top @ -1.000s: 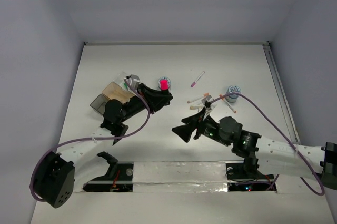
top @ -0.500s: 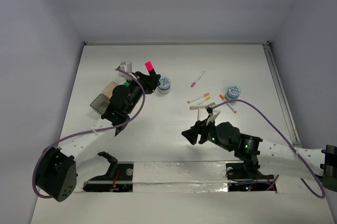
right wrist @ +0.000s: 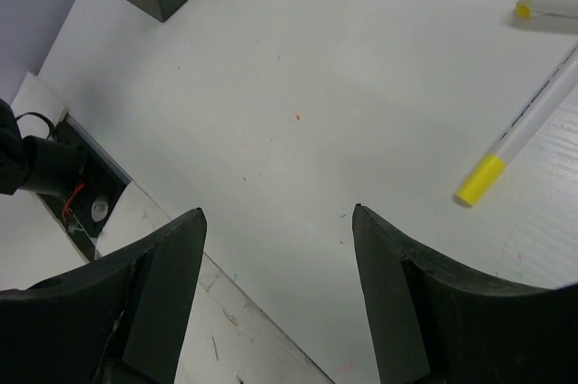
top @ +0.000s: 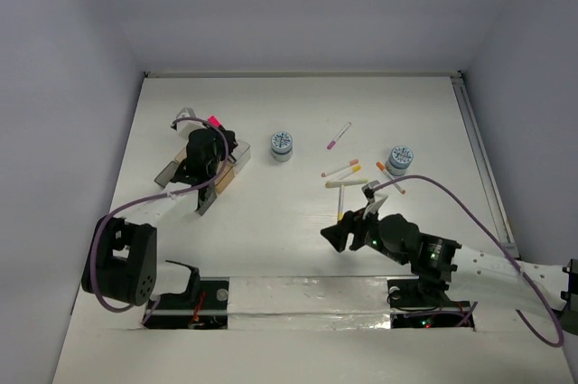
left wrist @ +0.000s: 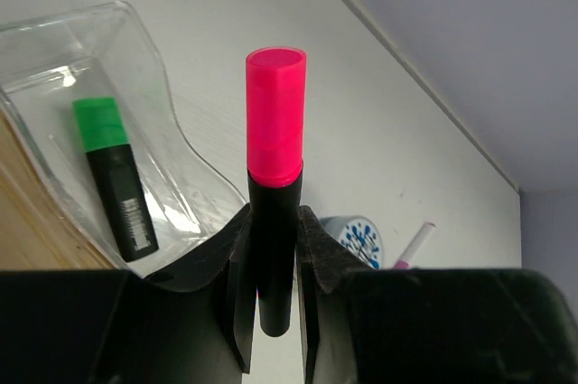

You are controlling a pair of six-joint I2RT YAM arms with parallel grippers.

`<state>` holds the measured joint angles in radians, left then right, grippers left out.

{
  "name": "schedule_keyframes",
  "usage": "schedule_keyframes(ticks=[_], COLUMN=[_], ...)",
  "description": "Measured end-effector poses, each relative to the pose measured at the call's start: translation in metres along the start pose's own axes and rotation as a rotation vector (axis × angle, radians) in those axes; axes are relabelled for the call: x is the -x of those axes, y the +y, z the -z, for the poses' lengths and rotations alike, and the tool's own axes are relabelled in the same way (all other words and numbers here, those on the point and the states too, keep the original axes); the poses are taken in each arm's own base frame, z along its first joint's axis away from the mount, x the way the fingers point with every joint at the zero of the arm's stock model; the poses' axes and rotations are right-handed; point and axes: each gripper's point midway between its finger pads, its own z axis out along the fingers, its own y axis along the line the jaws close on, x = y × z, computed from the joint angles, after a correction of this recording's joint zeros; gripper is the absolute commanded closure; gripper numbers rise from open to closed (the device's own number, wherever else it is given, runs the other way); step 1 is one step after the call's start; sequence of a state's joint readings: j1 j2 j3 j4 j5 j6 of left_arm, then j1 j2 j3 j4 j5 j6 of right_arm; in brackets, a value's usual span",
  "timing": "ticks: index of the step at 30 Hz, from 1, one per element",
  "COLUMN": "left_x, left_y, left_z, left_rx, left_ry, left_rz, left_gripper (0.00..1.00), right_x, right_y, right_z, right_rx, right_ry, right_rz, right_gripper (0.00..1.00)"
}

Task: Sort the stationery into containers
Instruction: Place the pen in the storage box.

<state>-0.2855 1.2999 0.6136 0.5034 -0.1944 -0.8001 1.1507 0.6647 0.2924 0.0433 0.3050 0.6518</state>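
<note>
1. two arms showed in the overhead view. the left gripper [top: 213, 131] hung over the trays [top: 224, 182] at the left of the table [top: 271, 239], and the right gripper [top: 339, 235] sat low near the front, right of centre.
2. the left gripper was clenched on the black barrel of a pink-capped marker [left wrist: 275, 113], and the cap stuck out past its fingertips.
3. beyond that marker we saw the clear tray [left wrist: 144, 50] with a green-capped marker [left wrist: 113, 176] lying inside it. the tan tray [left wrist: 27, 221] sat against the clear tray's side.
4. the right gripper was released, its jaws apart over bare table with nothing between them.
5. a yellow-tipped pen [right wrist: 524, 126] lay loose on the table near the right gripper. a second yellow-tipped pen [right wrist: 546, 0] lay farther out.
6. two round tubs rested on the table: one tub [top: 282, 145] just right of the trays, the other tub [top: 400, 159] over by the loose pens. a pink-tipped pen [top: 339, 135] lay between them, farther back.
7. the grey tray [top: 166, 174] formed the left end of the cluster.
</note>
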Motion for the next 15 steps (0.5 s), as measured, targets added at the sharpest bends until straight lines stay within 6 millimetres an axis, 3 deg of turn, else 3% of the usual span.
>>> schedule_keyframes(ticks=[5,11,15], left_x=[-0.004,-0.027,-0.035], left_y=[0.021,0.052,0.064], left_z=[-0.011,-0.023,-0.026], left_rx=[0.065,0.161,0.201], left_ry=[0.008,0.069,0.084], left_rz=[0.025,0.024,0.027], left_gripper=[1.00,1.00,0.92], right_x=[0.000,-0.002,-0.003], right_y=[-0.001,-0.004,-0.005], right_z=[0.003,0.004,0.005], right_rx=[-0.001,-0.005,-0.009], right_ry=[0.000,0.003,0.008], right_rz=[0.000,0.003,0.011], right_gripper=[0.27,0.24,0.23])
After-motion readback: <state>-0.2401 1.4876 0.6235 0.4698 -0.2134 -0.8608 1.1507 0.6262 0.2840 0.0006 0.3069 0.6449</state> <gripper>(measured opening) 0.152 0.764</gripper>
